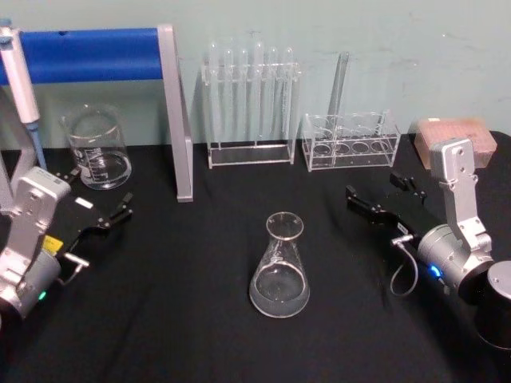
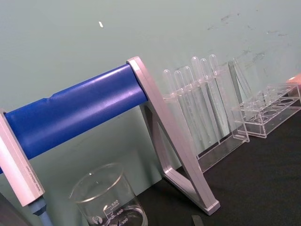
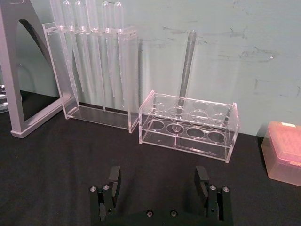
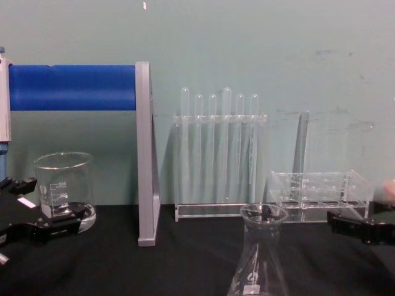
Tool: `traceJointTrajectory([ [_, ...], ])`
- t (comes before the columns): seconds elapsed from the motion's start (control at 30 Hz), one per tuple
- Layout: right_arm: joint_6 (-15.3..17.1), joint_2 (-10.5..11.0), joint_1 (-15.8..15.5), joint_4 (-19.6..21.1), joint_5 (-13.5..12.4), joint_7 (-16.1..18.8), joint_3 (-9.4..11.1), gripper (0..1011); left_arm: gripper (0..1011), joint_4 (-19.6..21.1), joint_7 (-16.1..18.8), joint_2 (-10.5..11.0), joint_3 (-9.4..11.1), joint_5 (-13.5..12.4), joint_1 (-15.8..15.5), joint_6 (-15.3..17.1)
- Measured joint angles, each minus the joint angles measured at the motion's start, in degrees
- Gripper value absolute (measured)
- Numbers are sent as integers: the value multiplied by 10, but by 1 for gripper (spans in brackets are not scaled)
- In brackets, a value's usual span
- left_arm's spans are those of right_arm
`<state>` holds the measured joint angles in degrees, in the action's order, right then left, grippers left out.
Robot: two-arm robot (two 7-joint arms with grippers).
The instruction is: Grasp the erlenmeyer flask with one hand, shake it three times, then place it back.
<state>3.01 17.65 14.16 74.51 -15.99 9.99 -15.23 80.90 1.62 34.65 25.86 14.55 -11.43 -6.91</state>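
The erlenmeyer flask (image 1: 279, 270), clear glass with a wide base and narrow neck, stands upright on the black table (image 1: 176, 319) near the middle; its neck and rim also rise at the bottom of the chest view (image 4: 262, 259). Nothing touches it. My right gripper (image 1: 379, 191) hovers to the flask's right and farther back, open, with nothing between its fingers (image 3: 114, 178). My left gripper (image 1: 100, 193) sits at the left of the table in front of a beaker, open and empty, well away from the flask.
A glass beaker (image 1: 97, 148) stands at the back left under a pipette stand with a blue bar (image 1: 88, 54) and a grey leg (image 1: 177, 120). A rack of test tubes (image 1: 251, 104) and a low acrylic rack (image 1: 351, 144) holding one tube line the back. A pink box (image 1: 455, 132) sits back right.
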Motion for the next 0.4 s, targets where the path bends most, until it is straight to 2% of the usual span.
traceJointTrajectory([
  [0.4, 0, 0, 0, 0, 0, 0, 0, 1000, 1001, 0, 0, 0, 0, 0, 0, 0],
])
